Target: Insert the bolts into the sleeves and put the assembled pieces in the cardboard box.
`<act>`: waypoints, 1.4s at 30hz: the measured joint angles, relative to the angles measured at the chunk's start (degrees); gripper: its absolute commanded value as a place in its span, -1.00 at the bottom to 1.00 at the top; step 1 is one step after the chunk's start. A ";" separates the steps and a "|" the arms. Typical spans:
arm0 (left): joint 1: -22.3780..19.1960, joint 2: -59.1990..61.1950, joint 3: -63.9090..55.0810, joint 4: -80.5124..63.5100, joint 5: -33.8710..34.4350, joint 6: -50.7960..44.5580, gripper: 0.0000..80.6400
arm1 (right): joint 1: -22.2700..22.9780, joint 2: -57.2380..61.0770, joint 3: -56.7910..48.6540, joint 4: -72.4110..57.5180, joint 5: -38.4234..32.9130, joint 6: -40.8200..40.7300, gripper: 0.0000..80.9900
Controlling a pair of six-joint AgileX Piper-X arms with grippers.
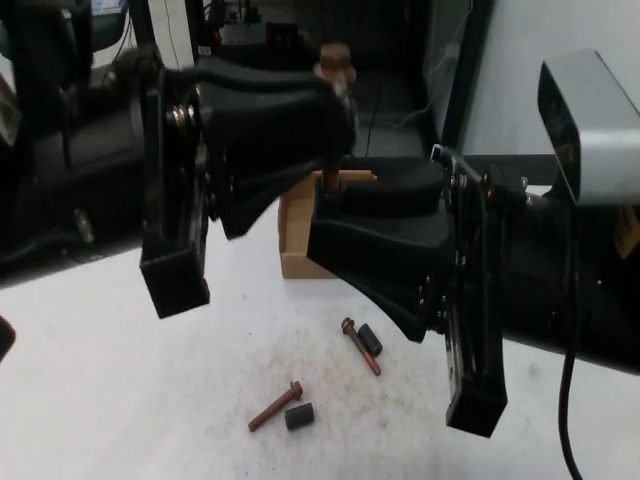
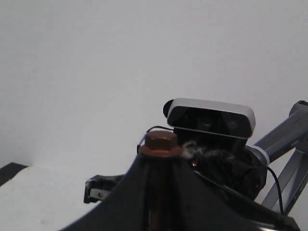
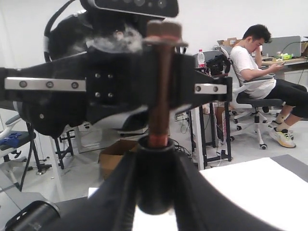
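- The left jaws are pinching a bolt tight, and its head is sticking up above them.
- The right jaws are squeezing a sleeve, and they are sitting just under the left jaws.
- The tip of the bolt is going into the top of the sleeve, but most of its stem is showing between the two pairs of jaws. I am guessing this piece is only part way together.
- The cardboard box is sitting on the counter, below the jaws as far as I can tell. The drop is looking close once the bolt is pushed all the way in.
- The arms are hiding most of the box, so I am not able to tell if any done piece is lying inside it.
- More work is waiting. Low down under the right jaws, a loose bolt is lying right beside a loose sleeve. I cannot tell if they are touching.
- Farther out from both jaws, the other loose bolt is lying just beside the other loose sleeve.
- So I am thinking two more pairs are waiting after this one.
- The two arms are crowding close together, and the right arm's wrist camera is sitting well back from the left jaws. A bump is looking easy if the push goes crooked.
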 measured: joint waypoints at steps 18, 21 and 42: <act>0.14 0.00 -0.27 3.93 4.54 -0.78 0.46 | 0.05 0.43 0.00 0.46 -0.40 0.16 -0.98; 0.14 0.00 -0.27 4.17 4.52 -1.05 0.46 | 0.05 0.43 0.00 0.05 -0.39 0.16 -0.98; 8.68 -5.70 -0.50 -4.34 -18.65 -0.15 -0.99 | -9.44 0.77 -1.83 22.75 12.22 1.55 -0.98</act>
